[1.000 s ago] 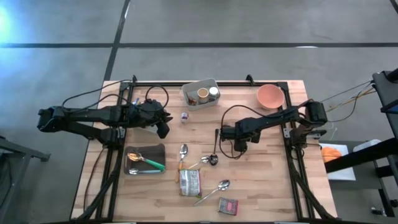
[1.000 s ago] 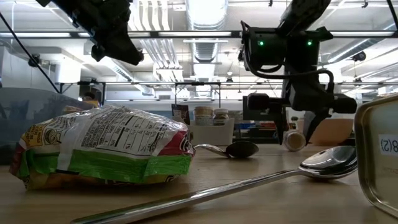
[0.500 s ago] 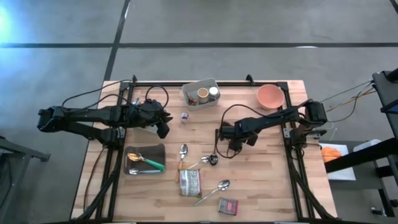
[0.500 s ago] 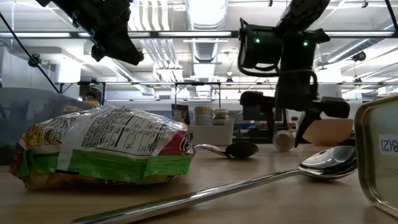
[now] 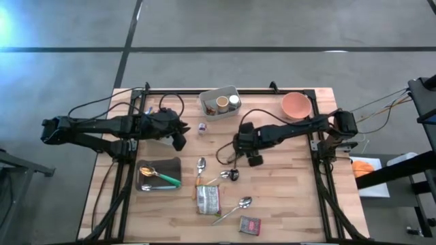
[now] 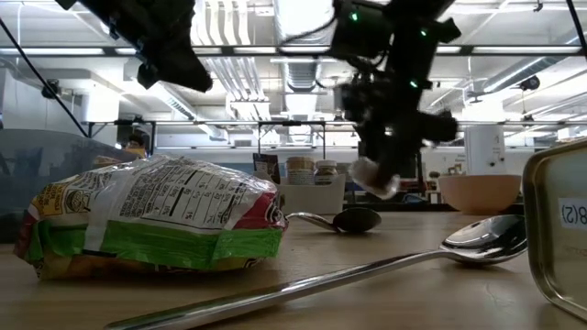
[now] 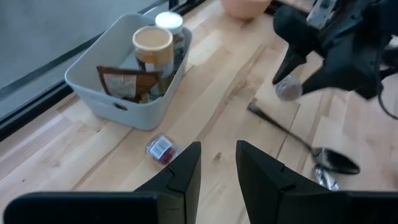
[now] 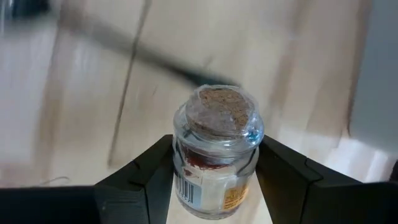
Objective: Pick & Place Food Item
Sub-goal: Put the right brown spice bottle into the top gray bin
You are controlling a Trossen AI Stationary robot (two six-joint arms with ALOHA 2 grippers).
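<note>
The right arm reaches across from the right edge toward the frame's middle, its right gripper (image 5: 238, 145) holding a small cork-stoppered jar (image 8: 217, 158), the fingers (image 8: 144, 167) clamped on the glass on either side. In the low view the jar (image 6: 373, 177) hangs clear above the surface (image 5: 286, 197). The left arm lies along the left side of the frame, its left gripper (image 5: 180, 141) hovering with fingers (image 7: 185, 175) narrowly parted and holding nothing.

Below the jar lies a dark ladle (image 5: 235, 170), with three spoons (image 5: 201, 165) nearby and a snack packet (image 5: 208, 199) at lower centre. A second small jar (image 5: 202, 128) sits between the two grippers, a small tin (image 5: 250, 225) near the bottom edge.

A white bin (image 5: 219, 103) at top centre holds a brown packet (image 7: 127, 83) and two lidded containers (image 7: 153, 42). A pink bowl (image 5: 296, 105) stands at upper right. A dark tray (image 5: 159, 174) at lower left carries a green-handled spoon (image 5: 161, 176).
</note>
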